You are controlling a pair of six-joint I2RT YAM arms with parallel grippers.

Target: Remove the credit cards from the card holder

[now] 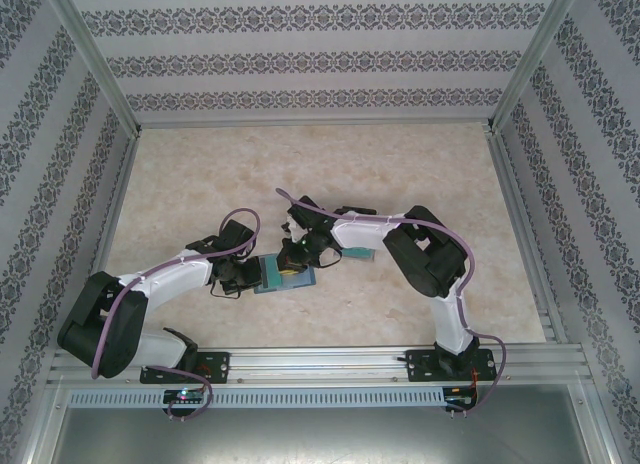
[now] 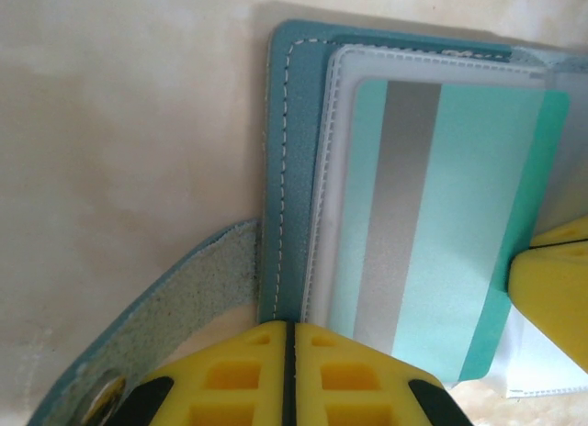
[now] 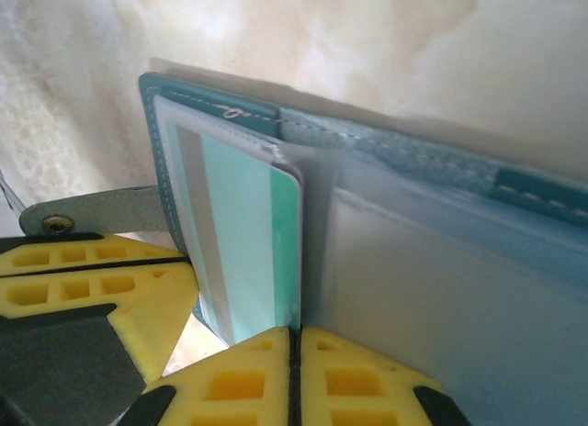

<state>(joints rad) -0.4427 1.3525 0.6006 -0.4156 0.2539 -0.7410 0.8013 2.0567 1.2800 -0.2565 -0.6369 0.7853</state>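
Observation:
The teal-blue card holder [image 1: 300,282] lies open on the table between both grippers. In the left wrist view my left gripper [image 2: 289,327] is shut on the card holder's [image 2: 280,169] stitched left edge, beside its snap strap [image 2: 184,297]. A teal credit card [image 2: 459,215] with a silver stripe sits in the clear sleeve. In the right wrist view my right gripper [image 3: 294,332] is shut on the near edge of that credit card [image 3: 248,224], next to the pale inner panel [image 3: 459,288]. From above, the left gripper [image 1: 250,274] and right gripper [image 1: 293,256] meet over the holder.
Another teal card [image 1: 357,252] lies flat on the marble-patterned table [image 1: 200,174], just right of the holder under the right arm. Patterned walls close the table on three sides, with a metal rail [image 1: 320,362] at the near edge.

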